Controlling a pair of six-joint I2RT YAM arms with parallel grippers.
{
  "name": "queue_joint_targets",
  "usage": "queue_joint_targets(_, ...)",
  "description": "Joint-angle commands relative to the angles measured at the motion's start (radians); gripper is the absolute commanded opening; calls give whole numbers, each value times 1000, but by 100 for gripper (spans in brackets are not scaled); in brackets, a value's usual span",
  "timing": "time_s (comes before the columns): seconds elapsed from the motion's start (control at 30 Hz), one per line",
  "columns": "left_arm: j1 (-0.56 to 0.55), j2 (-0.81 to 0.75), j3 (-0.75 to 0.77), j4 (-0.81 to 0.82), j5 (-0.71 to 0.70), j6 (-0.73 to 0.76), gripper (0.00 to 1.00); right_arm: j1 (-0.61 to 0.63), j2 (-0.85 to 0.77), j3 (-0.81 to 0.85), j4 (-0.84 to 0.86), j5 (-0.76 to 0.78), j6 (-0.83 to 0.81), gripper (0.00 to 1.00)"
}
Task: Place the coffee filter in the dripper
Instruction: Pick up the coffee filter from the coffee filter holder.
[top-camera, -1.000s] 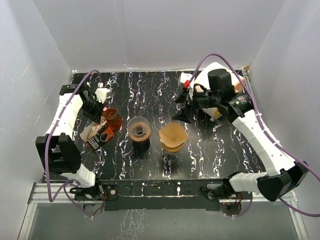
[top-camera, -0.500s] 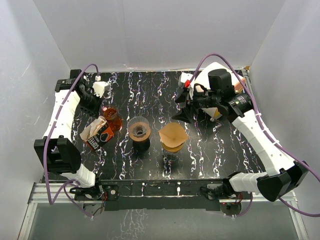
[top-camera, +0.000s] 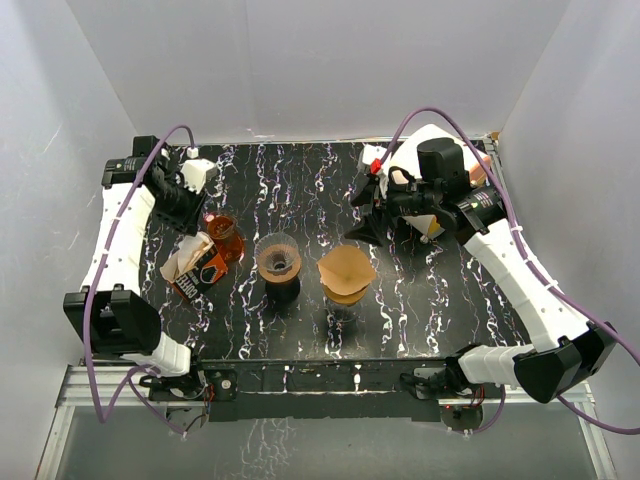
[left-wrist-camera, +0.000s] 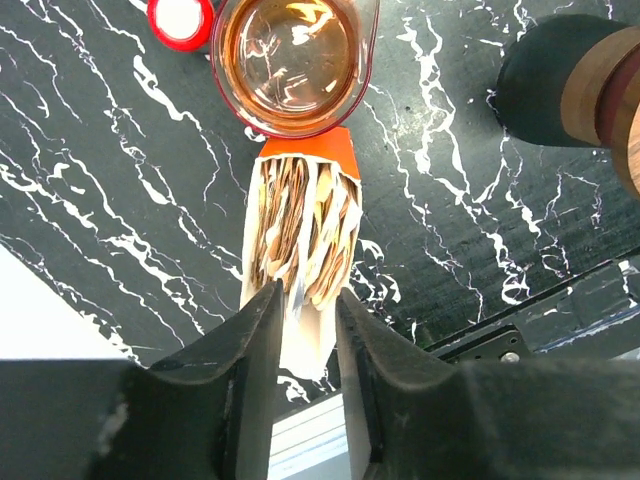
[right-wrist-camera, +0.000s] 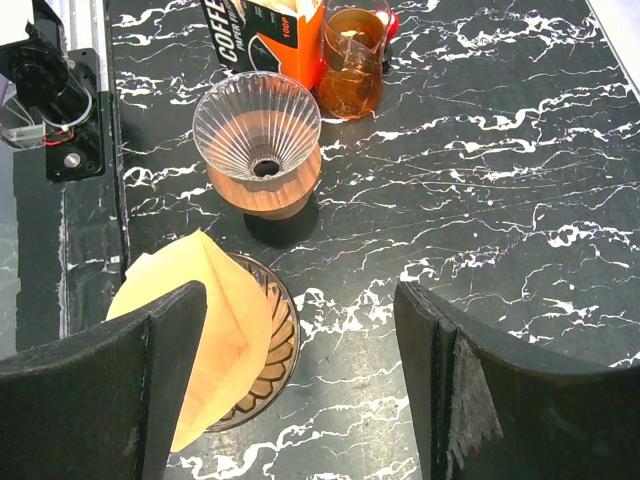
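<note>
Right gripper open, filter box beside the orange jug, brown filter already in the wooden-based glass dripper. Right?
Not the filter: the right wrist view shows the wooden-based glass dripper empty; the brown filter lies in the other dripper beside it. The right gripper is open, and the filter box stands beside the orange jug.

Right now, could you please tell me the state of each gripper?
Left gripper: open a little, holding nothing.
Right gripper: open wide, holding nothing.
</note>
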Motion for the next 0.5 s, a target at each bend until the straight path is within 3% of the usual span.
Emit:
queue_joint_targets(0.0, 5, -65, -12, -8, -39, 25, 30, -7, -20, -1, 45, -22, 5, 75)
queue_joint_targets(0.13, 5, -89, -30, 18, -105, 44, 46, -8, -18, 0, 45, -25, 5, 75)
queue_joint_targets(0.23, 4, -90, -56, 21, -121, 54, 53, -10, -16, -1, 45, -30, 6, 75)
queue_joint_targets(0.37, 5, -80, -88, 22, -110, 54, 54, -10, -15, -1, 45, -31, 6, 75)
queue_joint_targets(0.47, 3, -72, -100, 37, -92, 49, 47, -10, -14, -1, 45, -32, 6, 76)
